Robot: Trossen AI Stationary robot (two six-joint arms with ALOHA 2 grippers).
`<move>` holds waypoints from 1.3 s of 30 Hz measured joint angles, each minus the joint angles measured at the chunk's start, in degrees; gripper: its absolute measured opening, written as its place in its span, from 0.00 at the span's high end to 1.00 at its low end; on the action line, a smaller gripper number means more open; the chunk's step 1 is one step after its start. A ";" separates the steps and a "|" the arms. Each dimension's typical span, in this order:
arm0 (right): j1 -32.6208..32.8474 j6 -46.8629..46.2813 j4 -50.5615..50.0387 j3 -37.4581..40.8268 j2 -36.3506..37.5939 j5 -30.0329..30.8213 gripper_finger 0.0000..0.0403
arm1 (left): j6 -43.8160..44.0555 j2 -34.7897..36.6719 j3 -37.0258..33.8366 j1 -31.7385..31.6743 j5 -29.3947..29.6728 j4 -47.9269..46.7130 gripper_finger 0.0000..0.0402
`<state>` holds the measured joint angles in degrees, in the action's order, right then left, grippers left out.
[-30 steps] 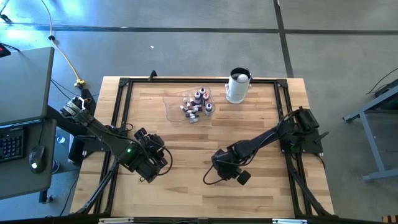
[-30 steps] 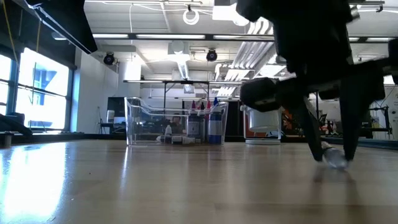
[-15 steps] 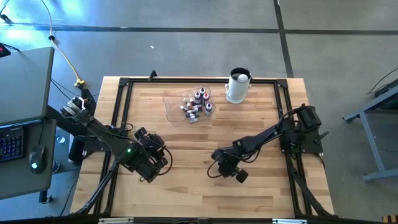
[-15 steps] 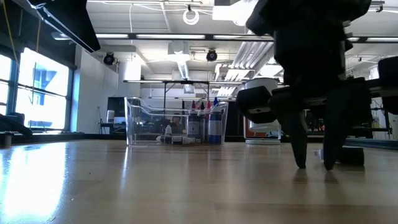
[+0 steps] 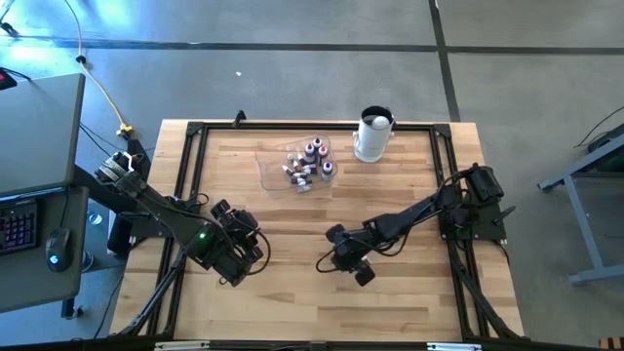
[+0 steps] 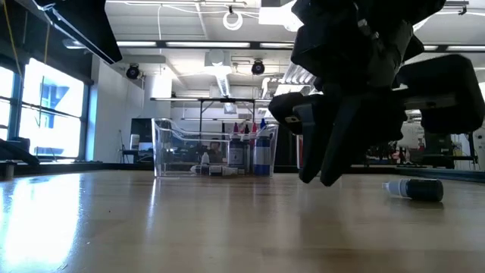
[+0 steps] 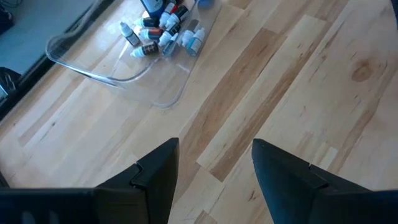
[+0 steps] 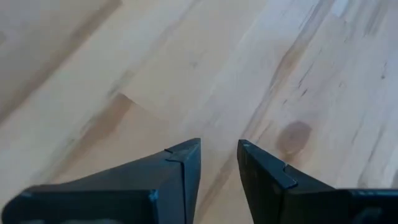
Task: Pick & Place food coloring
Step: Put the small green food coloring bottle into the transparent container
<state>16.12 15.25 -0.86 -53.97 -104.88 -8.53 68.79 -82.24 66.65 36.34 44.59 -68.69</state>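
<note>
One small food coloring bottle (image 6: 414, 189), dark with a whitish tip, lies on its side on the wood, alone; I cannot make it out in the high view. The other food coloring bottles (image 5: 308, 163) (image 7: 163, 30) sit in a clear tray (image 5: 273, 171) near the far edge. My right gripper (image 5: 322, 262) (image 6: 320, 180) (image 8: 219, 147) hangs just over bare wood at mid-table, clear of the lying bottle, its fingers a little apart and holding nothing. My left gripper (image 5: 240, 259) (image 7: 214, 163) waits open over the near-left part of the table.
A tall white cylindrical container with a dark top (image 5: 373, 134) stands to the right of the tray near the far edge. A black frame (image 5: 195, 132) runs around the tabletop. Bare wood lies between the two grippers and the tray.
My right gripper has moved toward the table's left. A second ago the small bottle sat between its fingertips on the wood; now the bottle lies alone where it was and the gripper is off to its side.
</note>
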 joint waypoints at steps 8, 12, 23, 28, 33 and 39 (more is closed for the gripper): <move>-0.04 1.55 1.63 0.02 0.07 1.51 0.75 | 0.00 0.00 0.00 0.04 -0.87 1.48 0.50; 0.00 1.60 2.08 0.02 0.09 1.51 0.75 | -0.79 0.00 0.00 0.04 -0.53 1.61 0.50; 0.04 -8.60 -0.43 0.56 0.17 -5.92 0.75 | -1.05 0.00 0.00 0.04 -0.50 1.72 0.50; 0.02 -7.47 0.05 0.56 0.22 -1.06 0.75 | -1.05 0.00 0.00 0.04 -0.49 1.75 0.50; 0.02 -8.45 -5.28 -0.07 0.91 5.09 0.75 | -1.05 0.00 0.00 0.04 -0.47 1.73 0.50; 0.02 -19.24 -30.06 -6.87 4.86 6.44 0.76 | -1.05 0.00 0.00 0.04 -0.20 1.77 0.50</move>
<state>16.14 -3.99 -30.92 -60.84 -100.02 -2.09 67.75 -82.24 66.65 36.38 44.38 -66.92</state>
